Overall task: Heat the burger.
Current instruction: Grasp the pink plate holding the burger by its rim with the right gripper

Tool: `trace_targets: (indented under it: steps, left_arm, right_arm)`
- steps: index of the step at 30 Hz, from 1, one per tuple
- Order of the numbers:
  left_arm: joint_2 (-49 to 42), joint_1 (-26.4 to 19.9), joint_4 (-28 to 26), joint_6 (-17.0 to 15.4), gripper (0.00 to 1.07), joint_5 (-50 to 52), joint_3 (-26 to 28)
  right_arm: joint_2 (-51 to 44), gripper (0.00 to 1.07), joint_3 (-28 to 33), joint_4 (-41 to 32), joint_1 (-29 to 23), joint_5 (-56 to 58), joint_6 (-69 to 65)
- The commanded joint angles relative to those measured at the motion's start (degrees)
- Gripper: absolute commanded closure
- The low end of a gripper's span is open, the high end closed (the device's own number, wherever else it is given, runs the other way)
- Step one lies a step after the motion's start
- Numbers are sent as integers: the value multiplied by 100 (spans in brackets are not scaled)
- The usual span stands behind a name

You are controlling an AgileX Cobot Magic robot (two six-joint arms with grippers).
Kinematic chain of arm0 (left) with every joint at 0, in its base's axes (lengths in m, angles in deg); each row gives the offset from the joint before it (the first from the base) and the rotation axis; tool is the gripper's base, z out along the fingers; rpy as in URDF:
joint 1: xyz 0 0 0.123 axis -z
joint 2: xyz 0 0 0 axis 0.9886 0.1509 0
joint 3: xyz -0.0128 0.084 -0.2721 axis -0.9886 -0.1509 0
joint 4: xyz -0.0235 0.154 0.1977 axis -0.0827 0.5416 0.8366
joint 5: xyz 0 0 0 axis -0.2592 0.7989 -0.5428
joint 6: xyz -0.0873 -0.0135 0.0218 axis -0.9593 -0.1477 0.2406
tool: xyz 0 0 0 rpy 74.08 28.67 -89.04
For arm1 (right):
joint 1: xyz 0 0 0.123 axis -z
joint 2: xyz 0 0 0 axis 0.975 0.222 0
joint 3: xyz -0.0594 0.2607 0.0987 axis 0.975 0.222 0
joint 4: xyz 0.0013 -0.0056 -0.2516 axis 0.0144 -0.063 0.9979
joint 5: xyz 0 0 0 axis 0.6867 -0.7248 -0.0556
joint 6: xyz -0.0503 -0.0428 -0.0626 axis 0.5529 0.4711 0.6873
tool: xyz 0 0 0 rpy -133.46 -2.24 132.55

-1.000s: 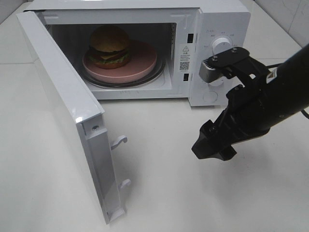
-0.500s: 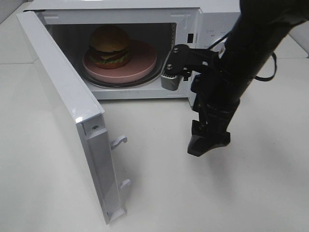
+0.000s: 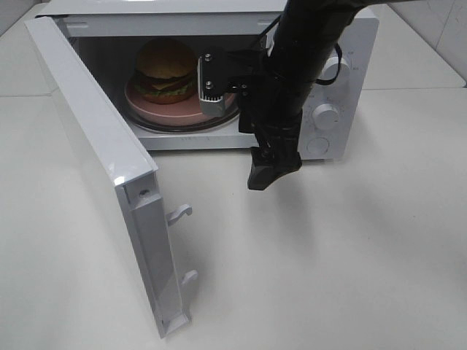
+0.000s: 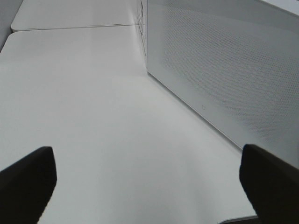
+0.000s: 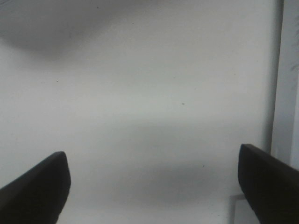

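Left pincer (image 4: 149, 186) spread wide, empty, low over table (image 4: 84, 93) beside a mesh-faced white panel, prob. the door (image 4: 224, 70). Microwave (image 3: 343, 44) stands open w/ burger (image 3: 166, 69) on pink plate (image 3: 219, 98) inside. Right pincer (image 3: 266, 171), also released & empty, points down at table just in front of the opening.

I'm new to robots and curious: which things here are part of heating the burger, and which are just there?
In the job: burger, pink plate under it, microwave with its door open, right gripper.
Just there: white table.
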Motion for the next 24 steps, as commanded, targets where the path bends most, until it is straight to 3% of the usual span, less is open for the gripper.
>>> trace_targets:
  steps: [1,8,17,24]
  left_arm:
    - [-23,-11,-17,-11,4,6,-11]
    - [-23,-11,-17,-11,4,6,-11]
    - [-23,-11,-17,-11,4,6,-11]
    - [-23,-11,-17,-11,4,6,-11]
  right_arm:
    - [355,14,-510,-69,-46,292,367]
    - [819,16,-1083,-115,-46,264,676]
    - [1673,18,-2458,-138,-115,315,751]
    - [2086,20,-3002,-361,-178,304,773]
